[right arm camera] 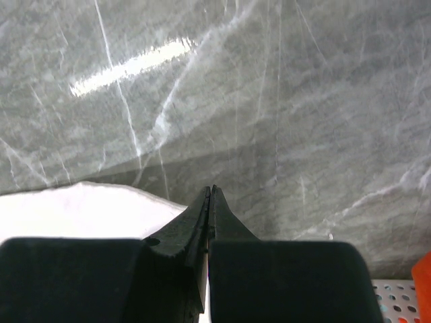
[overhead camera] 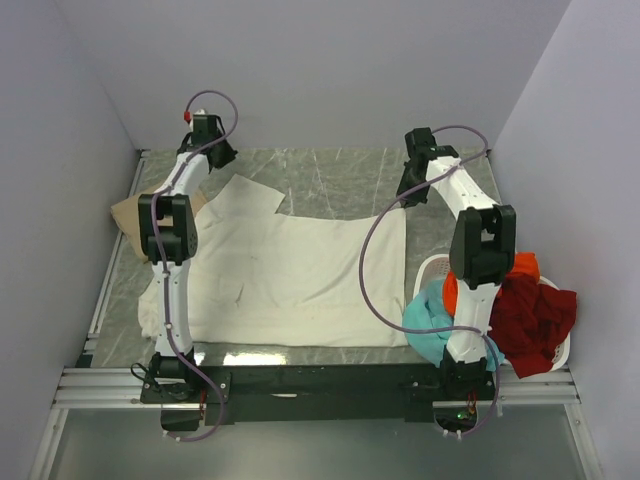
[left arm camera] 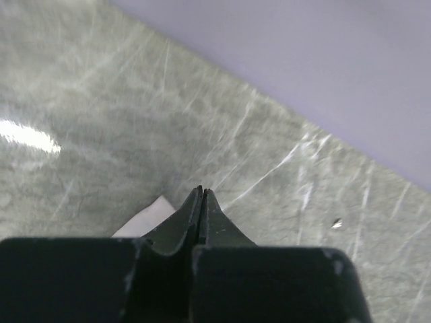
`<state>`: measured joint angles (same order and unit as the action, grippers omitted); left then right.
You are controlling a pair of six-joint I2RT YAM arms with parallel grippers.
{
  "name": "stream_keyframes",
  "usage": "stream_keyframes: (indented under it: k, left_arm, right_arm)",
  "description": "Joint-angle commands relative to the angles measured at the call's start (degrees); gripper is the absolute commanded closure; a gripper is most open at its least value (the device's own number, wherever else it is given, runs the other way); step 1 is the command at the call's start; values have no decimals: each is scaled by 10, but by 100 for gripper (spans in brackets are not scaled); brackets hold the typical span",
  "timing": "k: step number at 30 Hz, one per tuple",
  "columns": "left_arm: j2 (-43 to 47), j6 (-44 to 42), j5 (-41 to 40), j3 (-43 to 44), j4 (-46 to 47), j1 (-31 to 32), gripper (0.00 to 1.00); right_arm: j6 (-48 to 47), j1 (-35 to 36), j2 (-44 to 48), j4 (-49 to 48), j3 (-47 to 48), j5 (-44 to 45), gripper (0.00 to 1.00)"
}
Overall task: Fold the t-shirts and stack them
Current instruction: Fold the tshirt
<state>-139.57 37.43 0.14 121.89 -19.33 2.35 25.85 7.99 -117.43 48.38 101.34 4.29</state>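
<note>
A large cream-white t-shirt (overhead camera: 290, 275) lies spread flat on the marble table. My left gripper (overhead camera: 220, 157) is shut at the far left, just past the shirt's far sleeve (overhead camera: 250, 192). In the left wrist view its jaws (left arm camera: 202, 190) are closed over bare marble, with a bit of white cloth (left arm camera: 145, 219) beside them. My right gripper (overhead camera: 409, 194) is shut at the shirt's far right corner. In the right wrist view its tips (right arm camera: 210, 188) are over marble and the white shirt (right arm camera: 81, 208) lies to the left. A tan t-shirt (overhead camera: 124, 214) shows at the left edge.
A white plastic basket (overhead camera: 431, 266) stands at the near right, holding teal (overhead camera: 430, 320), orange (overhead camera: 524, 267) and dark red (overhead camera: 535, 320) shirts. Its rim (right arm camera: 399, 300) and a bit of orange (right arm camera: 424, 269) show in the right wrist view. Walls enclose the table on three sides.
</note>
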Motion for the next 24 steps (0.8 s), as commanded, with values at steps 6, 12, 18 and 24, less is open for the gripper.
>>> stream_keyframes:
  k: [6, 12, 18, 24]
  left_arm:
    - [-22, -14, 0, 61, -41, -10, 91]
    - [-31, -30, -20, 43, -55, -2, 67]
    - [-50, -32, -22, 60, -76, -1, 52]
    - [-69, -27, -28, 61, -92, 2, 46]
  right_arm:
    - [-8, -10, -31, 16, 60, 13, 100]
    - [-8, -10, -37, 16, 60, 7, 100]
    - [-6, -10, -36, 13, 55, -1, 100]
    - [-4, -10, -31, 5, 40, -5, 100]
